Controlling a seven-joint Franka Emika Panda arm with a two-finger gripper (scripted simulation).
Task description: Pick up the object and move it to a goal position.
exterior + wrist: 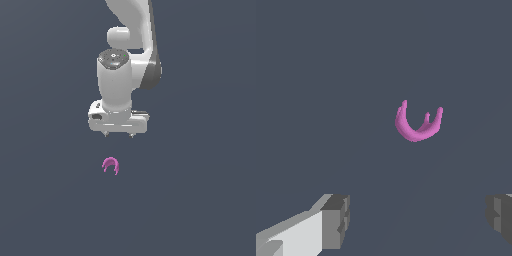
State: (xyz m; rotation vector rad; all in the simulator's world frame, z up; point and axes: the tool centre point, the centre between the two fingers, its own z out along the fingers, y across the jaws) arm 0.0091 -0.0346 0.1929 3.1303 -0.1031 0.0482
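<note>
Magenta object on dark floor, below gripper, untouched. Jaws spread wide, holding nothing. My worry: piece sits off jaw centreline in wrist view; closing uncentred could nudge thin curved arch away, miss grasp.

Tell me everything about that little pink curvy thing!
The pink piece is tiny, smooth and magenta, bent like a horseshoe with short prongs at its ends. It sits alone on the dark grey floor. Nothing touches it. The open white gripper is nearby, apart from it and far bigger.
</note>
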